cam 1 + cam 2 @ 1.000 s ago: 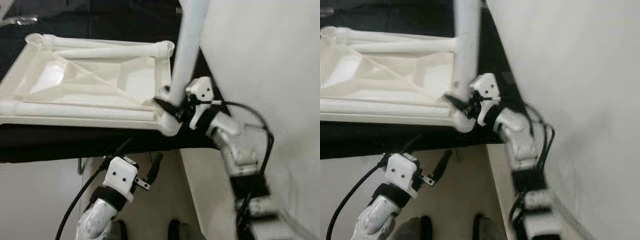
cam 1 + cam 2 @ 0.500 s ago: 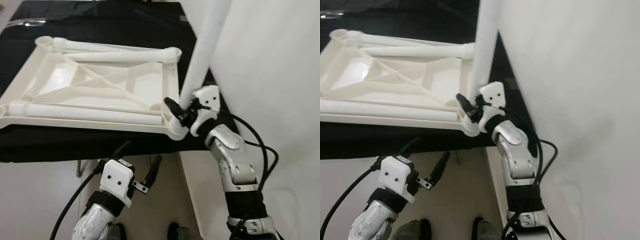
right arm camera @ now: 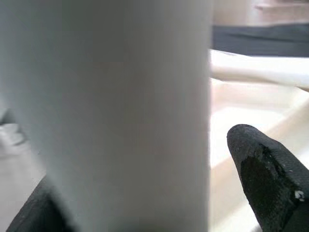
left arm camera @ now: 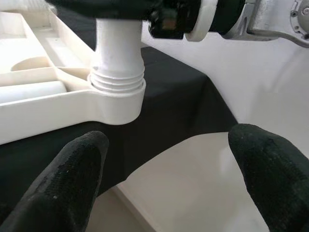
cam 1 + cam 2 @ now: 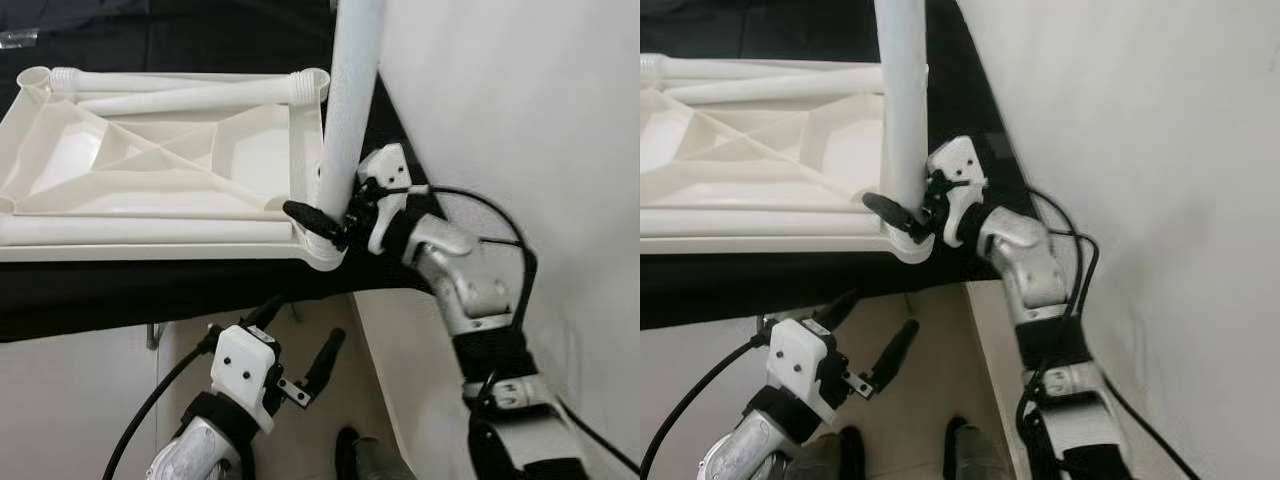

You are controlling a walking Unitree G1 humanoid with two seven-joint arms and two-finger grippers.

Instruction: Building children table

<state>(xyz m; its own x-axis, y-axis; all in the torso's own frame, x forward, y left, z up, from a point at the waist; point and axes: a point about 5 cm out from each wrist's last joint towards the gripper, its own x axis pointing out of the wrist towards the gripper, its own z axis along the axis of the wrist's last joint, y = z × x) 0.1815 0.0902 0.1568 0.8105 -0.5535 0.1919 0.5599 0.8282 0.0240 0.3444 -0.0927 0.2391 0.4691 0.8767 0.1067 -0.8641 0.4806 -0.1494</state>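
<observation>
Your right gripper (image 5: pixel 335 215) clasped the upright leg (image 5: pixel 350 110) at the corner socket (image 4: pixel 117 94) of the upturned tabletop (image 5: pixel 150 165) on the counter (image 5: pixel 120 290); left gripper (image 5: pixel 300 345) hung spread below; seating step; next, twist it home.

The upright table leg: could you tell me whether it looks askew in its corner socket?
Slightly: the table leg leans a little in its corner socket, threads still showing, while the right pincer grips its base.

This looks like a room in a home. There is a plain white wall (image 5: pixel 520 110), a pale floor (image 5: pixel 70 400), and a low surface with a black cloth (image 5: pixel 180 285) where a white plastic kids' table top (image 5: pixel 150 160) lies upside down.
</observation>
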